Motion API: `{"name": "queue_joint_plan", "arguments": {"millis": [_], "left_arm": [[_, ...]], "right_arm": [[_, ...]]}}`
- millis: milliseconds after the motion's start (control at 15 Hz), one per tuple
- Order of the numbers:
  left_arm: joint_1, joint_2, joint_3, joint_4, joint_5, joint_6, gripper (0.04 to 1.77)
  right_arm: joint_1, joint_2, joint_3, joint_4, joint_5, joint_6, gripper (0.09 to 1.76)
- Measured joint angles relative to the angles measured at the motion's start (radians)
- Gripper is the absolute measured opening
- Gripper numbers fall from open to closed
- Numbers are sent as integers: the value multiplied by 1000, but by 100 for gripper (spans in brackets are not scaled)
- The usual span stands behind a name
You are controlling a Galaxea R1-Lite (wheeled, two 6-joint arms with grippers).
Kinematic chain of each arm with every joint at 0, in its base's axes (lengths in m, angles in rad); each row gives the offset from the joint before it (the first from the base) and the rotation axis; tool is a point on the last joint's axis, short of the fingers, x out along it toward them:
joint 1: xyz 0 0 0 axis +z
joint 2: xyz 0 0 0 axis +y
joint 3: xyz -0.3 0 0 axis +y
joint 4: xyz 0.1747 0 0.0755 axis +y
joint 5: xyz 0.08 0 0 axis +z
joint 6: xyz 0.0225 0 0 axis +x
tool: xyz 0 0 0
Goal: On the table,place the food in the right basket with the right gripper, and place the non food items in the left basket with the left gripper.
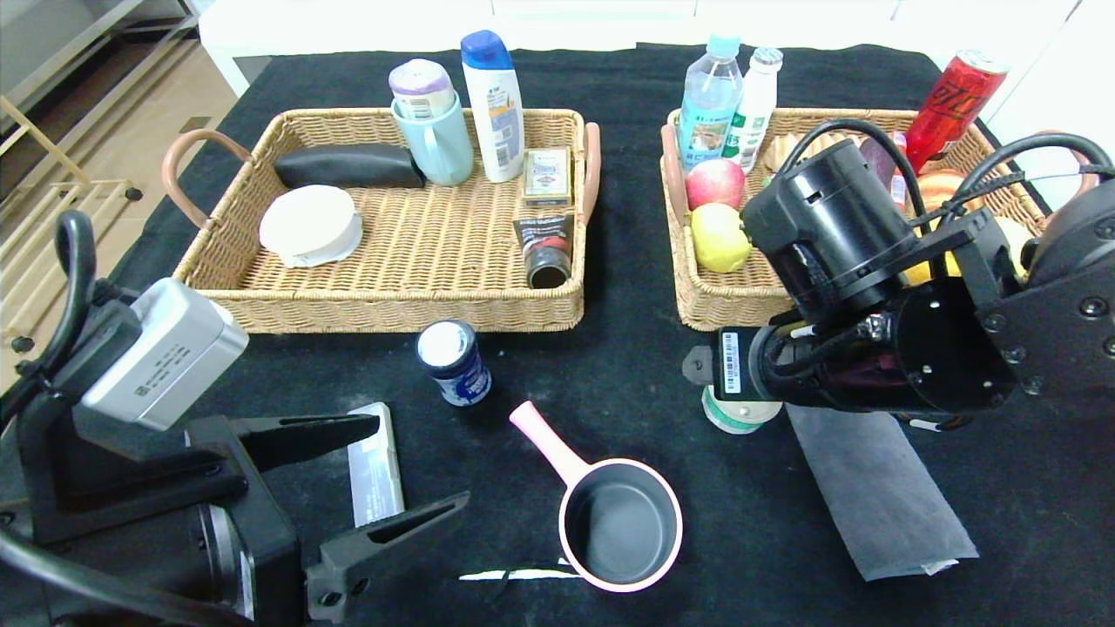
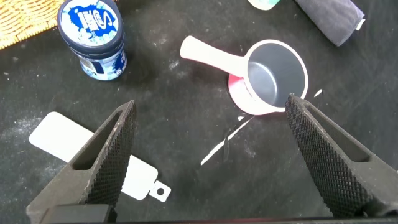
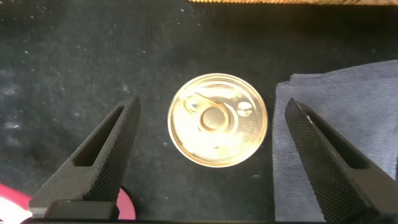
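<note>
So the right gripper (image 3: 208, 162) is parked straight above the tin (image 3: 217, 119), jaws spread wide with nothing in them. Looking down from the wrist, the gold pull-tab lid sits dead centre between the two jaws, one at about 9 o'clock of the tin and the other at 3. It's round, so no long axis to worry about; my guess is a plain drop and squeeze does it. The folded cloth (image 3: 339, 143) lies just beside the tin on the 3 o'clock side, right under that jaw, so it could get pinched along.

On the table (image 1: 627, 331) the tin stands just in front of the right basket (image 1: 740, 300), mostly hidden under the arm, so a short carry toward 12.

The left gripper (image 1: 375, 475) is also wide open and empty, well up over the plastic case (image 1: 376, 475), with the blue jar (image 1: 453, 361) and pink saucepan (image 1: 614, 514) nearby. The left basket (image 1: 392, 305) sits at its 12.
</note>
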Motion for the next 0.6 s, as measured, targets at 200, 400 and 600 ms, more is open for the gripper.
{"name": "queue_joint_plan", "arguments": {"millis": [200,400,600], "left_arm": [[0,1,0,0,0,0,172],[0,5,-2,-1,14,0,172],[0,9,-1,0,16,0,172]], "right_arm": [[2,26,-7,2,-2,17,170],[2,47,-8,2,-4,21,170],[0,55,-8,1,-4,23,170]]}}
